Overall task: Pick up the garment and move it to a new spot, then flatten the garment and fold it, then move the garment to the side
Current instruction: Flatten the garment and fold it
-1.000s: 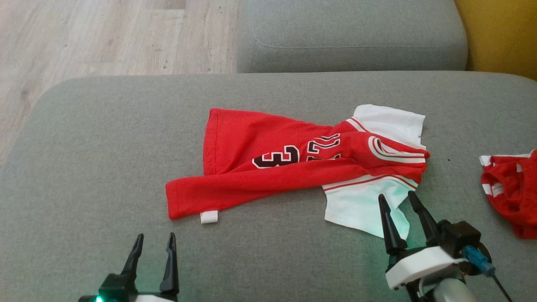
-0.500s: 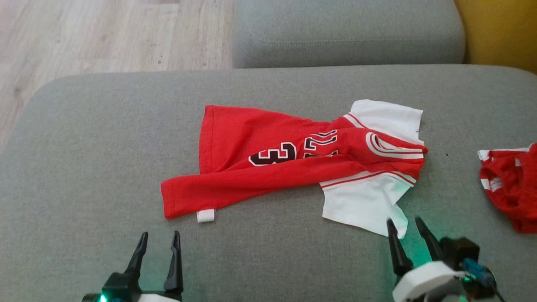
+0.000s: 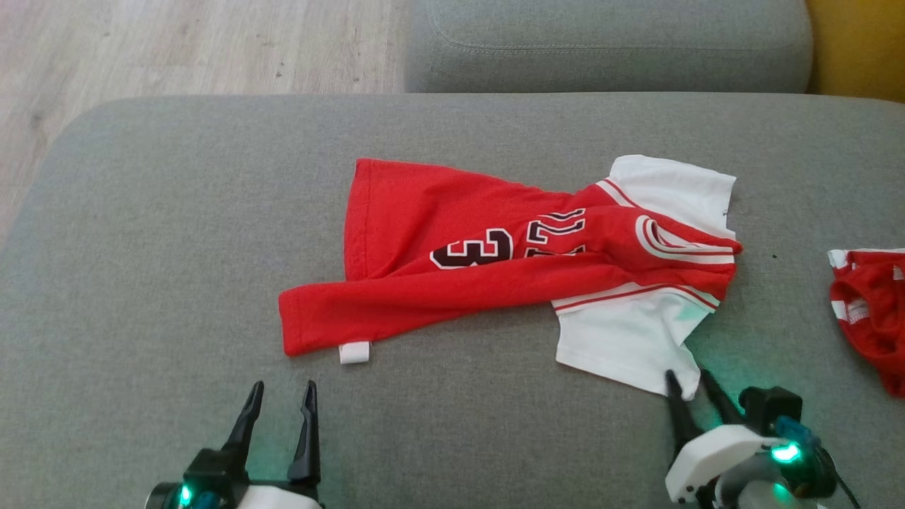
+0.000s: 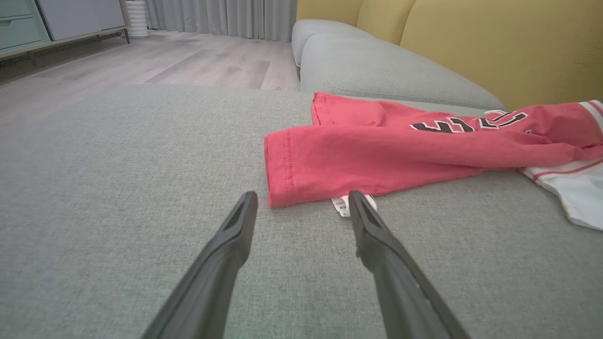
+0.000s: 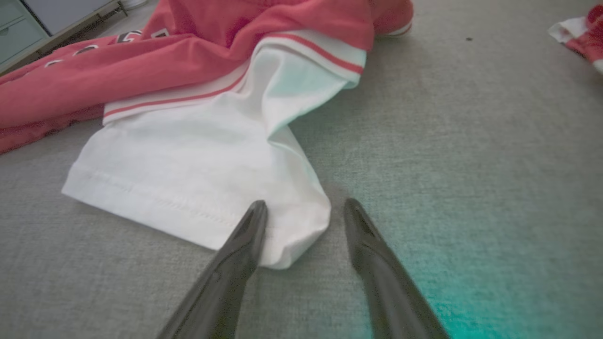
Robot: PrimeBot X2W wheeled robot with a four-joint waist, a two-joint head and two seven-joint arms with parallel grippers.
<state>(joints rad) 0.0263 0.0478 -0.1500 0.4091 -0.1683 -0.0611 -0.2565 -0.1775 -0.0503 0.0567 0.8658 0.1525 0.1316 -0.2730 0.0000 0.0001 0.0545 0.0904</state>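
The garment (image 3: 495, 283) is a red jersey with black numbers and white sleeves, lying crumpled and partly folded over on the grey sofa cushion (image 3: 177, 233). My left gripper (image 3: 283, 387) is open, just short of the red hem corner and its white label (image 4: 343, 206); the garment (image 4: 377, 155) lies ahead of the left gripper (image 4: 302, 195). My right gripper (image 3: 687, 377) is open and low on the cushion. In the right wrist view the garment's (image 5: 202, 155) near white sleeve corner lies between the fingers of the right gripper (image 5: 305, 204).
A second red and white piece of clothing (image 3: 870, 311) lies at the cushion's right edge. Another grey cushion (image 3: 608, 42) sits behind, with a yellow backrest (image 3: 859, 42) at the far right. Wooden floor (image 3: 177, 42) lies beyond the cushion's far left edge.
The head camera has shifted a little. My right gripper has drawn back from over the white sleeve to its near corner and dropped lower. The garment lies as before.
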